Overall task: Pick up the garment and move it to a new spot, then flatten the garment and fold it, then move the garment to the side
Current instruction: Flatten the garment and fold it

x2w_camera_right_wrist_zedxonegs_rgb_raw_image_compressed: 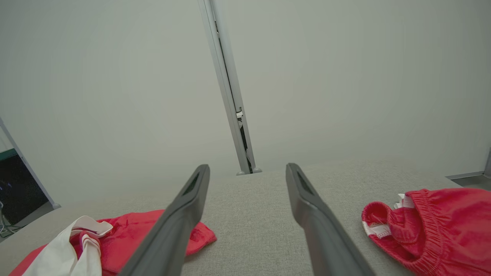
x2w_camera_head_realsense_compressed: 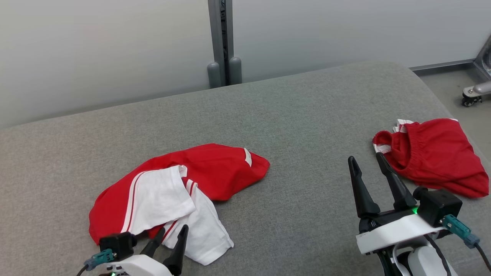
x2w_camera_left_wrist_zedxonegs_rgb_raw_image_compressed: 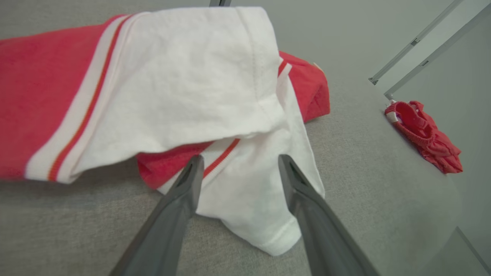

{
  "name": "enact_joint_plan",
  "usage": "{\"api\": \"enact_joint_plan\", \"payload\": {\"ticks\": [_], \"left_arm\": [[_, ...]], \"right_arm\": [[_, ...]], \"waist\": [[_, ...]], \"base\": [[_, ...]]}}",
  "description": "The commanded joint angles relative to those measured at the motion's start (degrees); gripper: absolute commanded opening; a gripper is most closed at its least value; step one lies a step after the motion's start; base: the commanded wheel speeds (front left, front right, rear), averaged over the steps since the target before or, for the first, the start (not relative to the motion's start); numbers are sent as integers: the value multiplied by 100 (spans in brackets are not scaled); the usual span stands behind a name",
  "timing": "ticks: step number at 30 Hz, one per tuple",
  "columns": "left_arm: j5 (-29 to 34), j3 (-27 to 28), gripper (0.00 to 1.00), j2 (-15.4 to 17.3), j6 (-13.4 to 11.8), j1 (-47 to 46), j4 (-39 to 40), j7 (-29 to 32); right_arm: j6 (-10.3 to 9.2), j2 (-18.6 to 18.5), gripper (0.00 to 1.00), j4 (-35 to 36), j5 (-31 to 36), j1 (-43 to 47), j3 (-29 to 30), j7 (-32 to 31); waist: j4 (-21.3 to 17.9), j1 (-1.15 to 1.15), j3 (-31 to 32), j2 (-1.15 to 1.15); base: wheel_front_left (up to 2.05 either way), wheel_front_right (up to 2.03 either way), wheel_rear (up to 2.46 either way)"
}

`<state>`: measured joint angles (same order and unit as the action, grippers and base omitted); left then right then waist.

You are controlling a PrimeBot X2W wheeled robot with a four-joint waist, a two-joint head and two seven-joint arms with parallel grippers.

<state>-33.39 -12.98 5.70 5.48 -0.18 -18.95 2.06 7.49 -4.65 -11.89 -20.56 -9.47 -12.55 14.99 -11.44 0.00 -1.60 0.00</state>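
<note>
Head view puts us at the first step, the pick-up. Our left hand [x2w_camera_head_realsense_compressed: 172,229], spread, hovers over the near edge of the crumpled, soft red-and-white garment [x2w_camera_head_realsense_compressed: 215,168], near left on the grey woven worktop [x2w_camera_head_realsense_compressed: 299,115]. Our right hand [x2w_camera_head_realsense_compressed: 365,156], spread and empty, sits beside gathered-waist red shorts [x2w_camera_head_realsense_compressed: 437,153]. Next, we judge, comes lowering to pinch the limp white sleeve [x2w_camera_head_realsense_compressed: 207,230].

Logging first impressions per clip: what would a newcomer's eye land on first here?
A crumpled red-and-white garment lies near left on the grey surface, the open left pincer poised at its white part. A second, bunched red garment sits at the right edge, beyond the open right pincer.
</note>
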Motion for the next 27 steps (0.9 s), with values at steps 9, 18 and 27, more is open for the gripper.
{"api": "enact_joint_plan", "payload": {"ticks": [9,18,27], "left_arm": [[-305,73,100,31,130,-457,-428,-332],[-588,75,100,4,173,-598,-409,-504],[-743,119,0,38,174,-904,-821,-521]], "right_arm": [[2,-60,100,-25,-12,-109,-7,27],[2,-76,100,-22,11,-120,-10,27],[2,-30,100,-48,3,-194,-46,27]], "waist": [[-226,0,-93,0],[-248,0,-96,0],[-206,0,-191,0]], "base": [[0,0,0],[0,0,0],[0,0,0]]}}
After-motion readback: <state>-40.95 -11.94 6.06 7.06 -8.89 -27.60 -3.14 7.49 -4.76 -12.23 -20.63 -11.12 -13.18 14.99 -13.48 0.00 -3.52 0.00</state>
